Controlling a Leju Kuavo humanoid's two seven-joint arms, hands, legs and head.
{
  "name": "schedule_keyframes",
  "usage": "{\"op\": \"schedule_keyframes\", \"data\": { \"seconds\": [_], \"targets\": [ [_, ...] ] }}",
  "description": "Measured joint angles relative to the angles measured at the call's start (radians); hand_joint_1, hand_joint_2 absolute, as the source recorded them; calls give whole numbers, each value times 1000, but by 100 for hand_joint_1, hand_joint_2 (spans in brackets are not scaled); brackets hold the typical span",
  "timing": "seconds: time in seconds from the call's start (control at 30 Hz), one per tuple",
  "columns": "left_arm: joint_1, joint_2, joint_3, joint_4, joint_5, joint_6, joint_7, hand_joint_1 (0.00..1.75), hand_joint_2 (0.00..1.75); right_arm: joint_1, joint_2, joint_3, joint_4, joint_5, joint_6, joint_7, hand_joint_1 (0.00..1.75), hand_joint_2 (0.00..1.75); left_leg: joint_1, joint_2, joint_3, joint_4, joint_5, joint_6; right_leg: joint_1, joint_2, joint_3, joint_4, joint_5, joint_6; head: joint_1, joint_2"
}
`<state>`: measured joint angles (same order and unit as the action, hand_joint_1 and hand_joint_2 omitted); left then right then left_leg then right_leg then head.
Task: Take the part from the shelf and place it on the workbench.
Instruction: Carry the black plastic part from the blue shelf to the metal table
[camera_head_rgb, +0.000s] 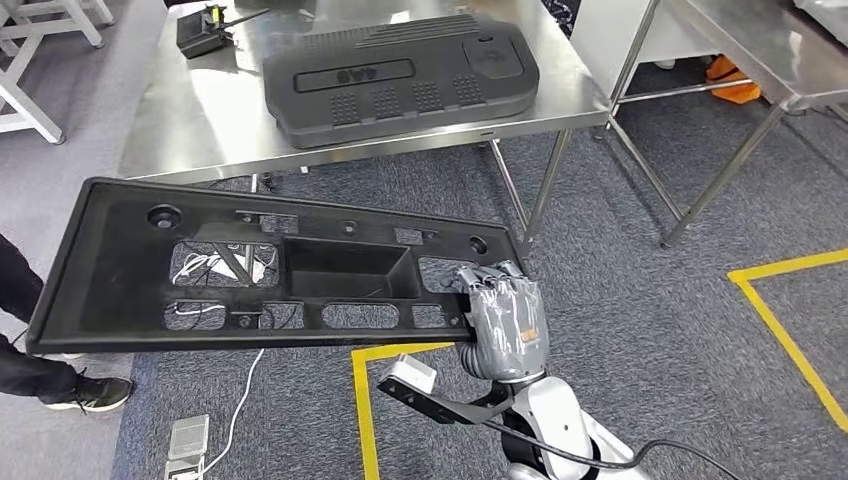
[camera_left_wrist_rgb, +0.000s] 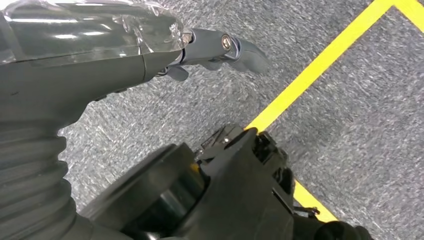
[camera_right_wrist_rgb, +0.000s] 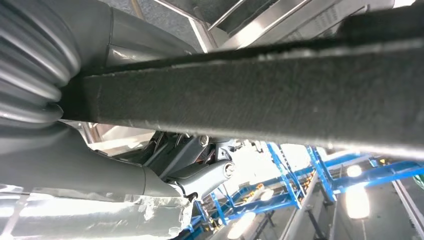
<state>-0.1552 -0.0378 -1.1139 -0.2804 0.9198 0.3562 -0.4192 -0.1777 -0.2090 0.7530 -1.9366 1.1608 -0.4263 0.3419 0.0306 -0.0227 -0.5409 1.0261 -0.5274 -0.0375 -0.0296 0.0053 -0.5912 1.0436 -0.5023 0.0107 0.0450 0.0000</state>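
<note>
The part is a long black panel (camera_head_rgb: 120, 270) with several cut-outs, held roughly level in the air in front of the steel workbench (camera_head_rgb: 200, 110). My right hand (camera_head_rgb: 505, 325) grips the panel's right end, fingers wrapped over its near edge. In the right wrist view the panel's felt-like edge (camera_right_wrist_rgb: 250, 105) crosses the picture right beside that hand (camera_right_wrist_rgb: 100, 165). My left hand (camera_left_wrist_rgb: 100, 55) hangs over the grey carpet with its fingers (camera_left_wrist_rgb: 235, 47) stretched out and nothing in them.
A second black moulded part (camera_head_rgb: 400, 75) lies on the workbench, with a small black device (camera_head_rgb: 205, 30) at its far left. Another steel table (camera_head_rgb: 760, 50) stands to the right. A person's leg and shoe (camera_head_rgb: 90, 392) are at the left. Yellow tape (camera_head_rgb: 790, 340) and a floor socket (camera_head_rgb: 187, 437) mark the carpet.
</note>
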Motion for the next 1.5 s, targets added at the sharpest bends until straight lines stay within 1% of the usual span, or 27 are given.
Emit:
{"op": "schedule_keyframes", "data": {
  "seconds": [0.07, 0.13, 0.17, 0.2, 0.23, 0.3, 0.33, 0.37, 0.43, 0.5, 0.57, 0.6, 0.67, 0.7, 0.73, 0.8, 0.87, 0.9, 1.0, 1.07, 1.17, 1.2, 1.23, 1.3, 1.37, 1.43, 1.5],
  "targets": [
    [-1, 0, 0, 0, -1, 0, 0, 0, 175, -1, 0, 0, 0, -9, -2, 0, 175, 175, -1, 8, -30, 77, -35, -6, 0, -6, 11, -3, -6, -15, -13, 0],
    [-1, 0, 0, 0, -1, 0, 0, 0, 175, -1, 1, 0, 0, -19, -5, 0, 175, 175, -3, 13, -108, 219, -86, -6, 6, -11, 21, -3, -15, -26, -28, 0],
    [0, 0, 0, 0, -1, 0, 0, 0, 175, -1, 1, 0, 0, -23, -5, 0, 175, 175, -5, 13, -145, 275, -97, -3, 10, -12, 26, -3, -20, -29, -33, 0],
    [0, 0, 0, 0, -1, 0, 0, 0, 175, 0, 1, 0, 0, -25, -6, 0, 175, 175, -7, 13, -167, 297, -88, 1, 13, -13, 33, -3, -26, -30, -36, 0],
    [0, 0, 0, -1, -1, 0, 0, 0, 175, 0, 1, 0, 0, -27, -6, -1, 175, 175, -11, 13, -170, 279, -57, 8, 17, -13, 42, -3, -32, -31, -38, 0],
    [1, 1, 0, -1, -1, 0, 0, 0, 175, 0, 1, 0, 0, -28, -6, -1, 175, 175, -22, 14, -133, 161, 32, 31, 21, -13, 63, -4, -48, -32, -42, 0],
    [1, 1, 0, 0, -1, 0, 0, 0, 175, -1, 1, 0, 1, -30, -7, -1, 175, 175, -29, 15, -114, 106, 63, 42, 23, -12, 70, -4, -54, -31, -42, 0],
    [2, 2, 0, 0, -1, 0, 0, 0, 175, -1, 1, 0, 1, -33, -9, -2, 175, 175, -36, 16, -101, 66, 76, 51, 23, -12, 72, -5, -59, -29, -43, 0],
    [1, 3, 0, 0, -1, 0, 0, 0, 175, -2, 1, 1, 1, -41, -12, -4, 175, 175, -45, 18, -94, 37, 66, 59, 20, -14, 68, -8, -61, -21, -45, 0],
    [2, 3, 0, -1, -1, 0, 0, 0, 175, -3, 1, 1, 2, -47, -13, -7, 175, 175, -39, 16, -80, 11, 58, 60, 19, -16, 70, -11, -66, -11, -48, 0],
    [3, 3, 0, -1, -1, 0, 0, 0, 175, -5, 1, 1, 3, -48, -13, -10, 175, 175, -28, 15, -57, -12, 57, 63, 18, -15, 55, 30, -87, -2, -43, 0],
    [3, 3, 0, -1, -1, 0, 0, 0, 175, -6, 1, 1, 3, -50, -14, -11, 175, 175, -26, 15, -48, -17, 54, 65, 16, -14, 26, 83, -106, 1, -39, 0],
    [1, 3, 0, -1, -2, 0, 0, 0, 175, -6, 1, 1, 5, -54, -14, -11, 175, 175, -24, 15, -34, -19, 44, 68, 13, -12, -58, 210, -138, 8, -29, 0],
    [2, 3, 0, -2, -3, 0, 0, 0, 175, -5, 1, 1, 7, -56, -14, -10, 175, 175, -23, 15, -27, -19, 37, 67, 12, -12, -90, 245, -132, 11, -25, 0],
    [4, 3, 0, -2, -4, 0, 0, 0, 175, -3, 1, 1, 8, -56, -14, -9, 175, 175, -22, 14, -18, -18, 30, 65, 12, -12, -104, 242, -106, 12, -20, 0],
    [6, 3, 0, -2, -6, 0, 0, 0, 175, -1, 1, 1, 10, -57, -14, -7, 175, 175, -20, 13, 1, -16, 13, 59, 12, -12, -80, 139, -17, 13, -10, 0],
    [4, 3, 0, -2, -8, 0, 0, 0, 175, -1, 1, 1, 11, -57, -14, -7, 175, 175, -23, 10, 12, -11, -4, 47, 14, -10, -42, 34, 29, 8, -2, 0],
    [3, 3, 0, -2, -9, 0, 0, 0, 175, 0, 1, 1, 11, -57, -14, -6, 175, 175, -24, 10, 14, -10, -10, 41, 15, -8, -33, 11, 29, 4, -1, 0],
    [1, 3, 0, -2, -11, 0, 2, 0, 175, 4, 1, -1, 12, -57, -15, -3, 175, 175, -23, 10, 21, -9, -21, 25, 17, -5, -24, 2, 14, -16, -7, 0],
    [-1, 3, 0, -2, -11, 0, 3, 0, 175, 5, 2, -3, 12, -57, -17, -5, 175, 175, -21, 13, 3, 44, -47, 14, 14, -8, -10, -4, 6, -29, -16, 0],
    [0, 3, 0, -3, -11, 0, 4, 0, 175, 6, 3, -6, 13, -57, -19, -7, 175, 175, -19, 14, -108, 237, -109, 7, 15, -11, 13, -6, -13, -38, -31, 0],
    [1, 3, 0, -4, -12, 0, 4, 0, 175, 7, 3, -7, 14, -57, -20, -7, 175, 175, -19, 14, -140, 277, -108, 8, 16, -11, 22, -6, -20, -38, -33, 0],
    [1, 3, 0, -4, -12, 0, 4, 0, 175, 8, 3, -8, 15, -57, -20, -8, 175, 175, -20, 14, -155, 279, -86, 11, 17, -11, 33, -6, -28, -38, -35, 0],
    [0, 3, 0, -6, -14, 0, 6, 0, 175, 9, 4, -12, 17, -57, -20, -8, 175, 175, -24, 14, -135, 177, 5, 23, 18, -10, 60, -7, -48, -36, -40, 0],
    [0, 3, 0, -6, -15, -1, 8, 0, 175, 7, 6, -16, 19, -57, -21, -9, 175, 175, -31, 14, -100, 74, 65, 38, 18, -9, 81, -11, -65, -31, -44, 0],
    [0, 4, 0, -6, -16, -1, 10, 0, 175, 7, 6, -18, 20, -57, -23, -10, 175, 175, -40, 15, -83, 34, 60, 49, 16, -8, 86, -15, -68, -20, -49, 0],
    [-1, 4, 0, -7, -17, -1, 10, 0, 175, 7, 7, -20, 21, -57, -24, -10, 175, 175, -37, 13, -63, 5, 48, 56, 15, -8, 87, -3, -62, -5, -51, 0]
  ]
}}
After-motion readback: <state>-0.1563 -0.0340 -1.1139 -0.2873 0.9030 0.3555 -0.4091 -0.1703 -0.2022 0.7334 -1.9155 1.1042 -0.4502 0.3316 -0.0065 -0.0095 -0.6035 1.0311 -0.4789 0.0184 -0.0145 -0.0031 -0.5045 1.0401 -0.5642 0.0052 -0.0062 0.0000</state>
